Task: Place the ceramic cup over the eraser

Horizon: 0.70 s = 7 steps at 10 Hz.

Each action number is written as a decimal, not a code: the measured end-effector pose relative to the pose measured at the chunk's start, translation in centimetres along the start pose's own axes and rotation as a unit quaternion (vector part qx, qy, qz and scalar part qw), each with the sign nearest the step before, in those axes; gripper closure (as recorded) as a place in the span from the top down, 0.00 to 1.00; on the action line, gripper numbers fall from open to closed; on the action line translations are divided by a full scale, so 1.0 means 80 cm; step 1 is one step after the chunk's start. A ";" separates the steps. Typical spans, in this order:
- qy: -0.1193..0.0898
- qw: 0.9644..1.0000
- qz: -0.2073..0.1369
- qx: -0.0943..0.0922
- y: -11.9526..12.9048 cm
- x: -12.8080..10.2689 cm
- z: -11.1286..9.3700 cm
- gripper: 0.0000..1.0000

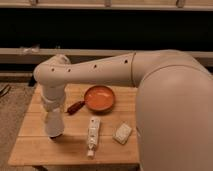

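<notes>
Cup lowered at the left of the wooden table (pixel 35 150), eraser mostly hidden beneath.

The gripper (pixel 53 119) is seen clamped on the ceramic cup (pixel 54 127), which should be seated squarely before release. The near-left edge lies close; the red-handled tool (pixel 76 106), orange bowl (pixel 99 98) and power strip (pixel 93 134) crowd the right.

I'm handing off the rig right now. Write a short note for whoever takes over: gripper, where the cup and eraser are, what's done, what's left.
Gripper: low over the left side of the wooden table, shut on the ceramic cup.
Ceramic cup: at table level, left of the white power strip.
Eraser: only a dark edge visible; where it lies under the cup cannot be confirmed.
Done: cup carried down to the table.
Left: check the eraser is covered, release, lift the arm away.
Nearby: orange bowl, red-handled tool.
</notes>
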<state>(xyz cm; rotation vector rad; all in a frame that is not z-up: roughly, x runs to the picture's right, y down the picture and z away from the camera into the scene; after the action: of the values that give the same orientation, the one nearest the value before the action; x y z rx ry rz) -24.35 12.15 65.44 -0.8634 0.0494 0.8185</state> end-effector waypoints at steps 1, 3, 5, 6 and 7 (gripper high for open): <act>0.001 1.000 -0.002 -0.004 0.004 -0.002 0.005 0.00; 0.000 1.000 -0.007 -0.010 0.011 -0.009 0.011 0.00; -0.003 1.000 -0.010 -0.012 0.014 -0.013 0.014 0.00; -0.008 1.000 -0.014 -0.010 0.016 -0.014 0.018 0.00; -0.021 1.000 -0.021 0.001 0.020 -0.014 0.025 0.01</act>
<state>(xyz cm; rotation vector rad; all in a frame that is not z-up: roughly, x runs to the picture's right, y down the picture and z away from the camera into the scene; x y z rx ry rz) -26.75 13.38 66.11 -0.8415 -0.0053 0.7962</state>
